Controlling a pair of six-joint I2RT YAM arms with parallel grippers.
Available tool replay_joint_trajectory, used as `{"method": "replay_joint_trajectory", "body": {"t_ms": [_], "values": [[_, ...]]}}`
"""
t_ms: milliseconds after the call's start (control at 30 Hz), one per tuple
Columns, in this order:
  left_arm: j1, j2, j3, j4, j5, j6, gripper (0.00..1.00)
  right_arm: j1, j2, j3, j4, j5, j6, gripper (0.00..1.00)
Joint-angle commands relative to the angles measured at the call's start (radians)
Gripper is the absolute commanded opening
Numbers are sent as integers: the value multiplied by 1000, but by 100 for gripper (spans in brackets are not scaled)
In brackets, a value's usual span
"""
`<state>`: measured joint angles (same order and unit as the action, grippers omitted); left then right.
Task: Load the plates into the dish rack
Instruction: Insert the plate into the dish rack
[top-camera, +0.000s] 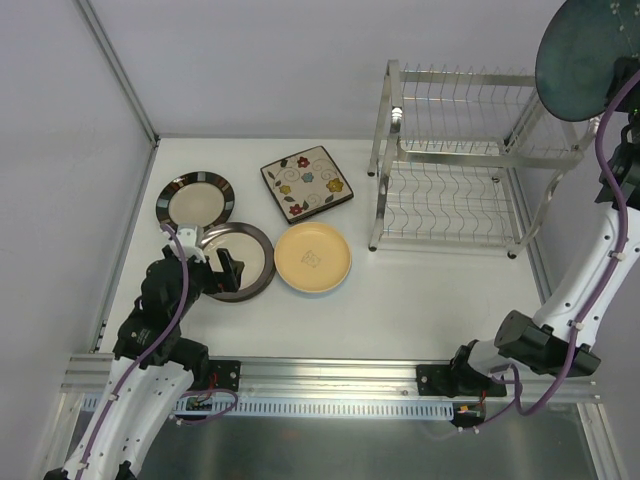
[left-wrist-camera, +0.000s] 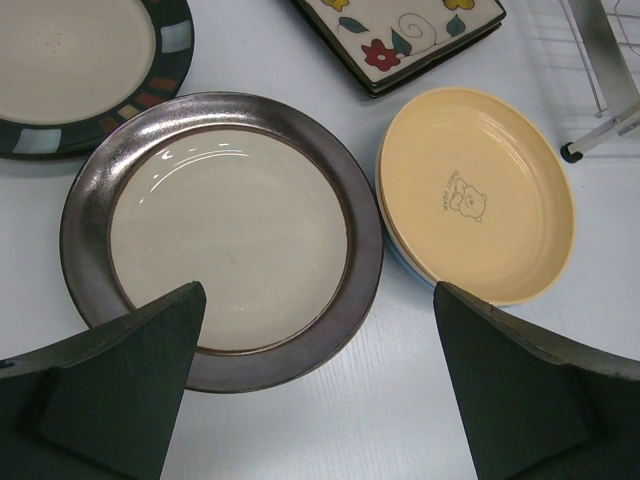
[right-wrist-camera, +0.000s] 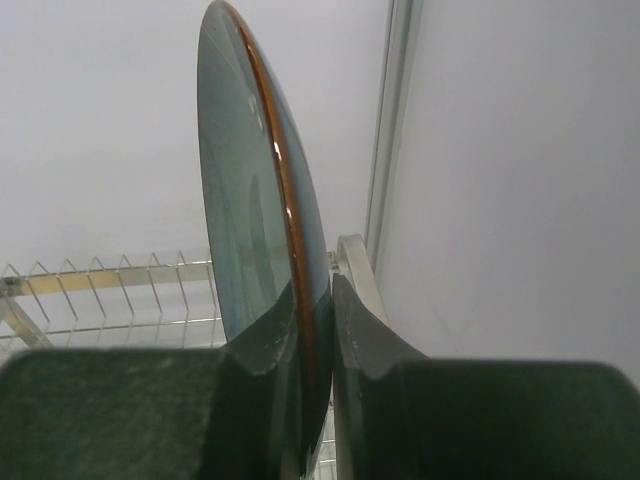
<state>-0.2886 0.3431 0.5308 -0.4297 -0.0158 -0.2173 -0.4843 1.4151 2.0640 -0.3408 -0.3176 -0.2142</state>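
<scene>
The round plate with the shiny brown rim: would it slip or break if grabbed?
Probably slippery: the round cream plate with the shiny brown rim shows bright glints, so its glaze looks smooth. It looks like stiff ceramic, so it likely won't bend but might chip if dropped. Lying flat on the white table, it shouldn't roll.

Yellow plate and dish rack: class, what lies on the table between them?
Nothing; in the top view, only bare table separates yellow plate from dish rack.

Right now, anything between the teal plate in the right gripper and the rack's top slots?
Nothing visible. The right gripper holds the teal plate on edge, raised near the right end of the dish rack; its upper slots hold no plates.
</scene>
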Motion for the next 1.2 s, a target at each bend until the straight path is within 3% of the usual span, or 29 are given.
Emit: {"method": "replay_joint_trajectory", "body": {"t_ms": [0, 367, 1167], "values": [[-1, 3, -5, 39, -9, -7, 99, -17, -19, 48, 220, -34, -74, 0], [-3, 115, -17, 132, -65, -80, 99, -19, 22, 22, 215, -9, -183, 0], [-3, 142, -51, 174, -96, -67, 99, -17, 30, -139, 263, 43, -241, 0]]}}
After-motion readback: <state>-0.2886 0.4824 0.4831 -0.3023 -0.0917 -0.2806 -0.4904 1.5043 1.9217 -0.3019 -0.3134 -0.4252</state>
